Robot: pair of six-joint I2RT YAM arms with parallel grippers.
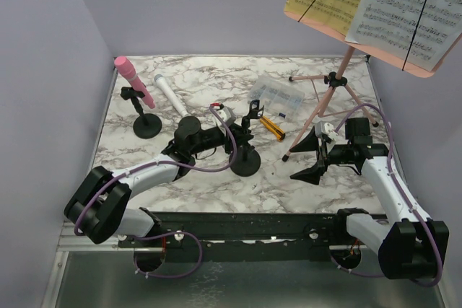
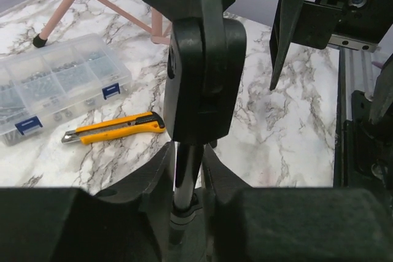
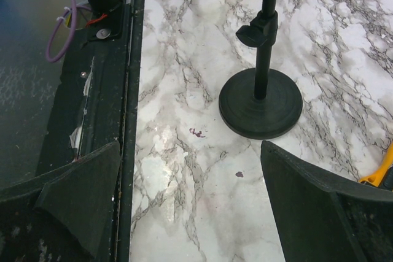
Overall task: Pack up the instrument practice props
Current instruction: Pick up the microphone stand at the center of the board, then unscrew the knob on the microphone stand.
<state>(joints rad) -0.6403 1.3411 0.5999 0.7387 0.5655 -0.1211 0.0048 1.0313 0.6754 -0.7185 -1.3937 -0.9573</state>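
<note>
While the pink perforated tripod music rack [image 1: 333, 78] stands unpacked far right, work concerns the small black round-based mic holder [image 1: 246, 162] at centre; left gripper [image 2: 184, 171] clamps its stem; a lift should follow; right gripper [image 3: 191, 179] gapes idle.

Pink microphone [image 1: 133, 79] in holder [image 1: 147, 125], white microphone [image 1: 170, 95] flat, second holder [image 1: 246, 161] upright, rack [image 1: 345, 61] standing

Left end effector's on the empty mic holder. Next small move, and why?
Probably a short straight lift: the left end effector looks closed on the stem of the mic holder, whose base rests flat on the table.
</note>
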